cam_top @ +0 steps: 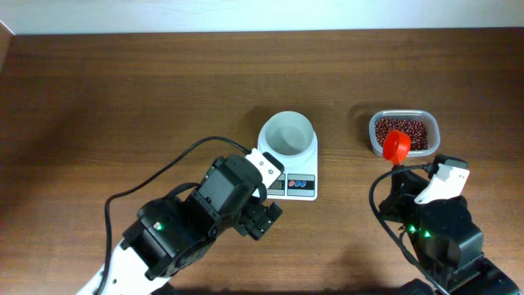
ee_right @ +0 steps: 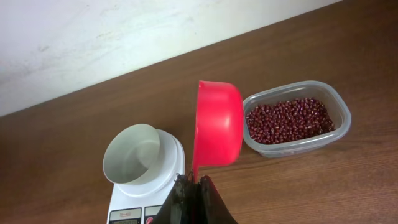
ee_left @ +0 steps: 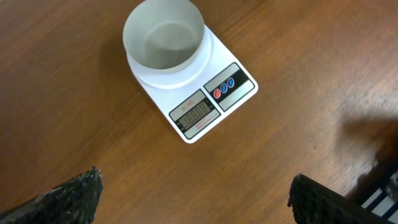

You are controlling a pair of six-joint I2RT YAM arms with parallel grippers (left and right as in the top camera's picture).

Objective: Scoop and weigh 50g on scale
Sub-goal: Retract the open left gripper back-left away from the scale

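Observation:
The white scale [cam_top: 300,186] sits mid-table with a round white bowl [cam_top: 286,135] standing empty on its platform. In the left wrist view, the scale [ee_left: 200,114] and bowl [ee_left: 163,43] lie ahead of my left gripper [ee_left: 194,190], which is open wide over bare wood, nothing between its fingers. My right gripper [ee_right: 196,185] is shut on the handle of a red scoop [ee_right: 219,124], whose cup is held up on edge between the bowl [ee_right: 134,155] and a clear tub of red beans [ee_right: 292,118]. From overhead the scoop [cam_top: 397,146] overlaps the tub's [cam_top: 403,123] near rim.
A black cable [cam_top: 164,174] loops from the left arm across the wood. The table's far edge [cam_top: 262,33] meets a white wall. The right arm's body [cam_top: 438,225] fills the near right corner.

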